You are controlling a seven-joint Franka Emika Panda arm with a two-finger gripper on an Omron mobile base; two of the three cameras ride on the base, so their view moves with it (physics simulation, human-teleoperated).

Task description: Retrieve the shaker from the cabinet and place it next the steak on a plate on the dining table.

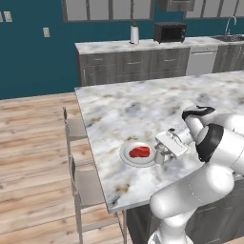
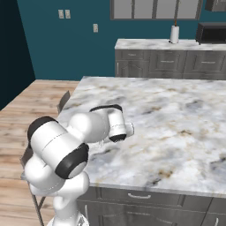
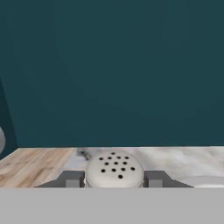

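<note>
In the left base view, low centre, the steak (image 1: 139, 152) lies on the plate (image 1: 127, 157) on the marble bench (image 1: 124, 109); just right of it the jaws (image 1: 159, 155) are clamped on the shaker (image 3: 114, 169).

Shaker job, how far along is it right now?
Done: the shaker is out of the cabinet and over the dining table. In hand: the gripper is shut on it, right beside the plate with the steak. Left: set it down on the plate next to the steak and let go.
</note>
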